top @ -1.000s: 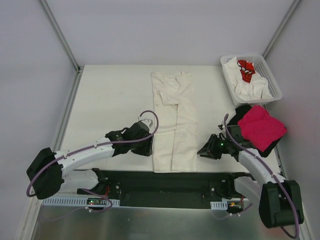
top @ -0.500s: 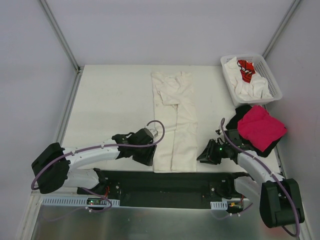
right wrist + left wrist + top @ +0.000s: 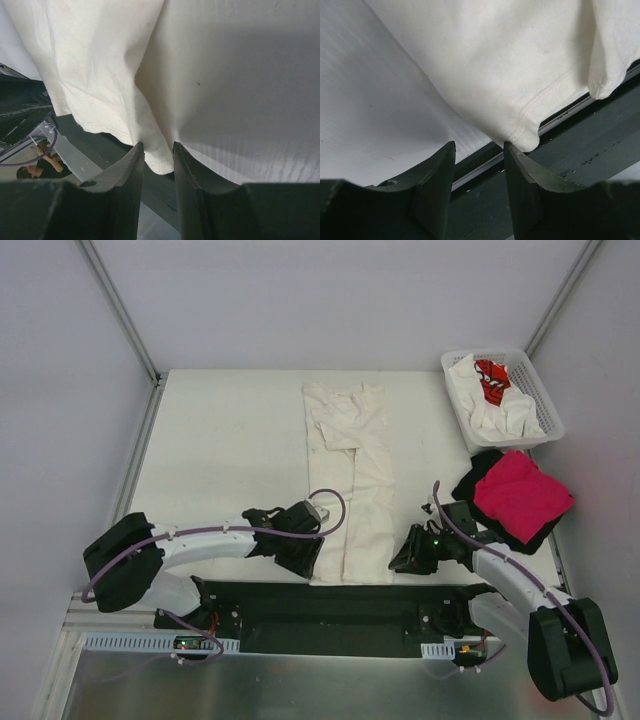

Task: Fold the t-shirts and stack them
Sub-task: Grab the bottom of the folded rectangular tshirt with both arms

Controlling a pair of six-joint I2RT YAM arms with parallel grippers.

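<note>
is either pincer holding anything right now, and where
Nothing yet. The left pincer is open just short of a hem corner of the cream shirt; the right pincer straddles the other corner, not closed.

White walls (image 3: pixel 330 300) all round, plain. Grey metal bars (image 3: pixel 120 310) run up at back corners. White table top (image 3: pixel 220 440), soft even light. Black plate (image 3: pixel 340 600) along near edge. Shiny metal strip (image 3: pixel 300 685) below.

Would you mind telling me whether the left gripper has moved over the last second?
Yes. The left gripper has slid toward the table's near edge and rightward, reaching the cream t-shirt's near left corner.
</note>
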